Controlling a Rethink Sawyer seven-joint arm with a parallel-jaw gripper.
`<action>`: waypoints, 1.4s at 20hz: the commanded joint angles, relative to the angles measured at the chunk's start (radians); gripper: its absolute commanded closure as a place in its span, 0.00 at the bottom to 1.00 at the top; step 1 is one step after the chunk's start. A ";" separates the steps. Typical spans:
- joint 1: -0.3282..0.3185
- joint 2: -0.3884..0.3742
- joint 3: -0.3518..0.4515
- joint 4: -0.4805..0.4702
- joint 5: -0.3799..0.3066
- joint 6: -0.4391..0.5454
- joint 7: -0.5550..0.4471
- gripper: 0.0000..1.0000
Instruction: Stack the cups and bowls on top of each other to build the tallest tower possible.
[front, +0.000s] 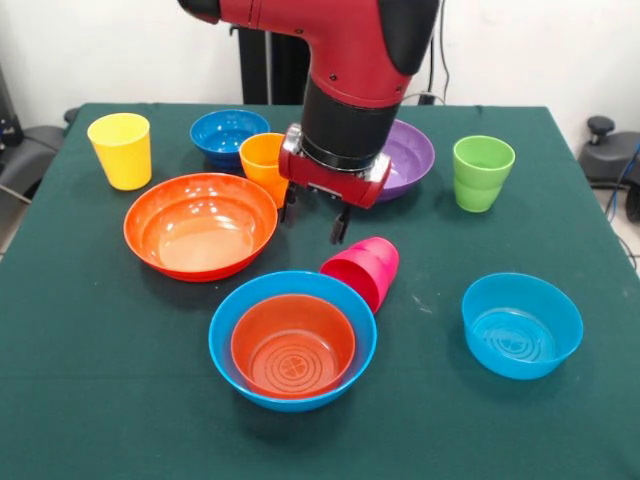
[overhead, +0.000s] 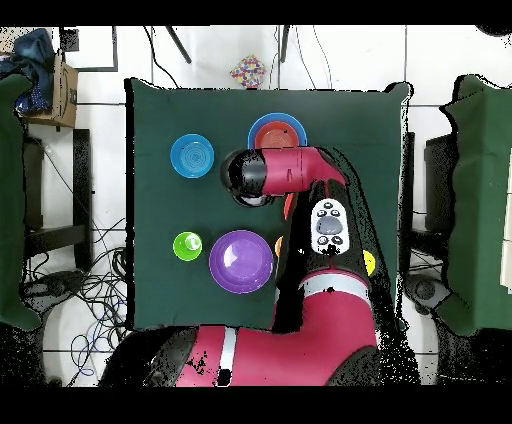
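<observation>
Front view: the gripper (front: 314, 222), fingers parted and empty, hangs above the tipped magenta-pink cup (front: 364, 270) lying beside the small orange bowl (front: 293, 346) nested in a light-blue bowl (front: 226, 330); overhead view: the arm (overhead: 300, 175) hides that cup, the purple bowl (overhead: 241, 261) lying nearer the base.

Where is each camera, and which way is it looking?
Front view: sits across the table, facing the robot; the red arm comes down from the top, the gripper hanging open above the table between the large orange bowl and the pink cup.
Overhead view: above the table, looking straight down; the arm covers much of it.
Both show the purple bowl and green cup.
</observation>
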 joint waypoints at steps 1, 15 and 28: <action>-0.049 0.027 0.175 -0.005 -0.137 0.064 -0.427 0.00; -0.086 -0.030 0.186 0.023 -0.138 0.122 -0.408 0.00; -0.110 -0.017 0.198 0.005 -0.163 0.125 -0.408 0.00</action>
